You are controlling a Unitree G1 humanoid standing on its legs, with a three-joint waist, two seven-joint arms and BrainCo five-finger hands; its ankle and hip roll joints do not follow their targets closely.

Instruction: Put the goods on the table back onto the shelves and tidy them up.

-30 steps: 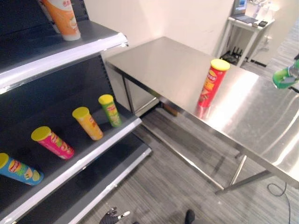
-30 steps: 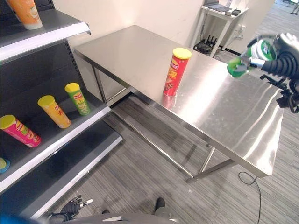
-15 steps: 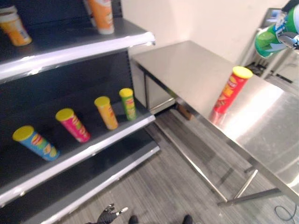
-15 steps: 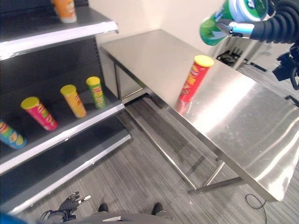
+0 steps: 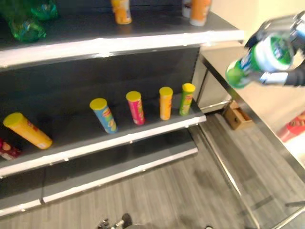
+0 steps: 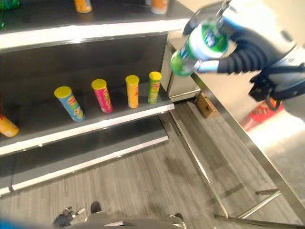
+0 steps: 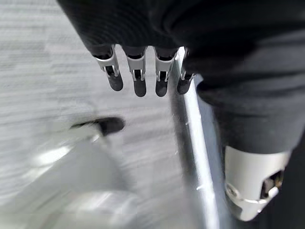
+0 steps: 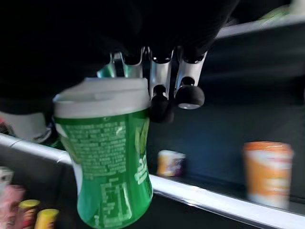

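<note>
Big dark shelf unit (image 5: 119, 40) fills most of what I see from here, steel table (image 6: 267, 157) off to its right. Middle shelf has a row of tall chip cans (image 5: 136, 107) w/ yellow lids, standing upright; top shelf has orange tubs (image 6: 159, 5) & a green bottle (image 5: 21, 24) at the far left. One red can (image 6: 262, 112) is on the table.

Right hand (image 6: 248, 40) is up by the top shelf's right end, fingers (image 8: 164, 102) curled round a green jar (image 6: 198, 45) w/ a white lid – held near the lid, body tipped out toward the shelf, touching nothing else. Looks like stiff plastic, prob light, smooth label so a bit slippery; a grip round the middle of the body would seem steadier than up by the cap.

Left hand (image 7: 143, 76) hangs low near the floor, fingers fairly straight, nothing in it.
</note>
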